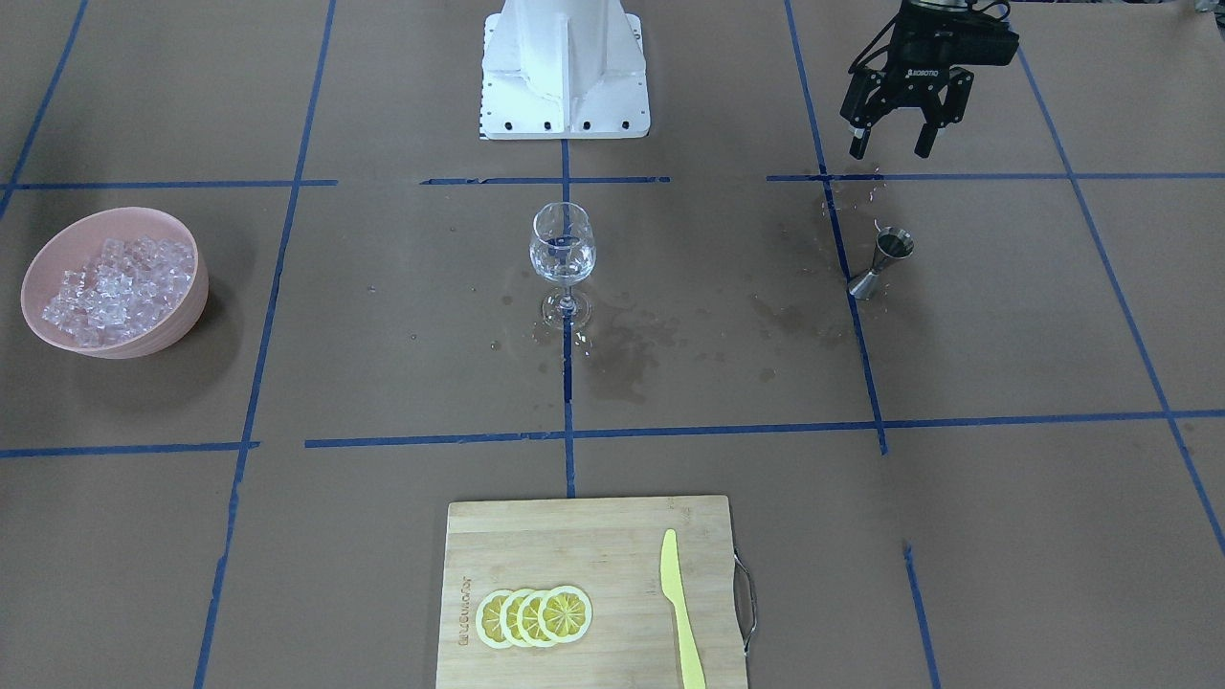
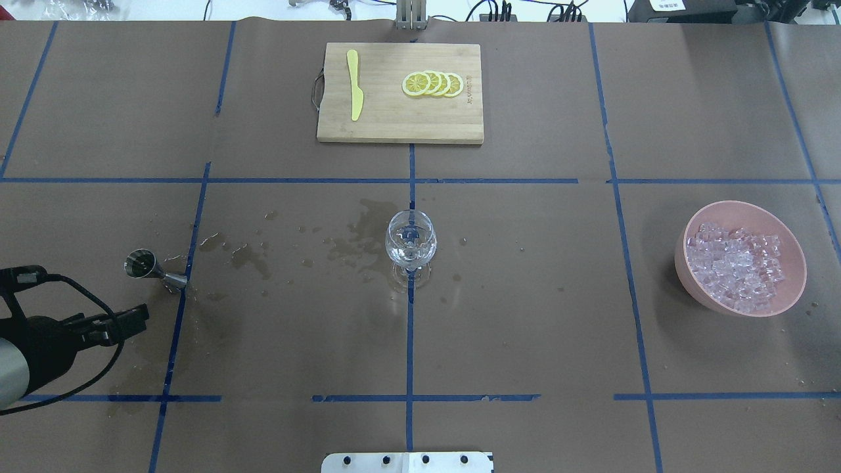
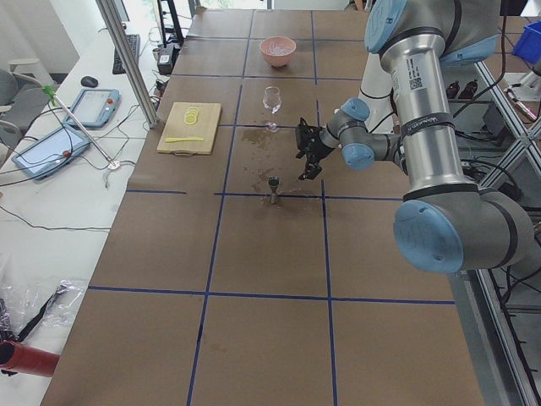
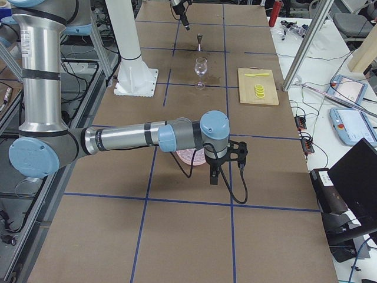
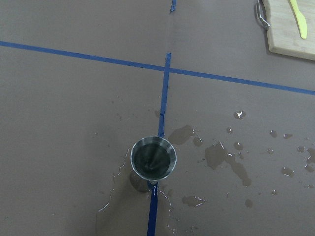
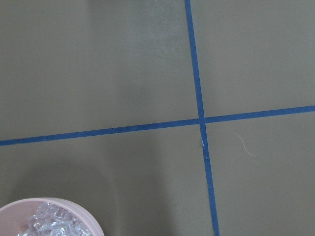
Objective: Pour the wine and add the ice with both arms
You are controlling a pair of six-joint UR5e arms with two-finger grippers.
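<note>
the pour looks done, and the ice step comes next. the glass (image 1: 562,225) stands upright mid-table. a little clear wine (image 1: 561,266) seems to sit low in it, though that is hard to be sure of through clear glass. wet patches (image 1: 622,359) lie on the paper by the foot of the glass and trail off to its left. the jigger (image 1: 882,260) stands alone well to the left of the glass, and from the left wrist view its cup looks dark and empty. the left gripper (image 1: 892,144) hangs in the air farther left of the glass than the jigger and nearer the robot's base, jaws apart and holding nothing.

the ice (image 1: 120,282) is heaped in the pink bowl (image 1: 167,330), well to the right of the glass. no cube shows in the glass. the right gripper (image 4: 215,175) hovers near the bowl on the side away from the glass. it shows only in a side view, but its jaws stand wide open.

as i judge it, the next move belongs to the right arm: come over the bowl, pinch one cube, carry it to the glass and let go low over the rim. the cubes look small and slick, so a centred grip matters, and the thin-stemmed glass would likely tip at a knock.
</note>
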